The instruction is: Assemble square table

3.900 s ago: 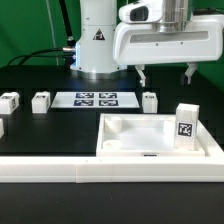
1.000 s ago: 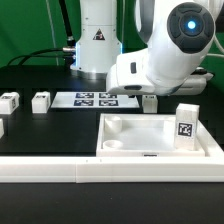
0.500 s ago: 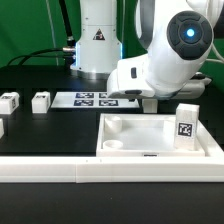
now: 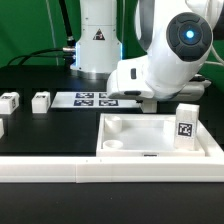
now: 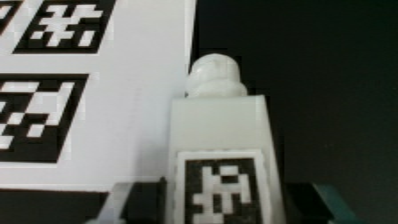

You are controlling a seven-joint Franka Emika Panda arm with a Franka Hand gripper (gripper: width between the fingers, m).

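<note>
Gripper [image 5: 222, 208] straddles a tagged leg [image 5: 222, 120] just beside the marker board [image 5: 98, 100]; whether its fingers pinch the leg I cannot tell. Slab [image 4: 150, 138] rests nearby on the black table [image 4: 50, 128], another leg [image 4: 184, 124] upright on it

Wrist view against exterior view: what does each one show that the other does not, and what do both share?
Only the wrist view: a tagged leg close up, peg and all, with the pincer straddling it. Only the exterior view: the slab, an upright leg at that view's right, and two more legs at its left. Both: the marker board.
</note>
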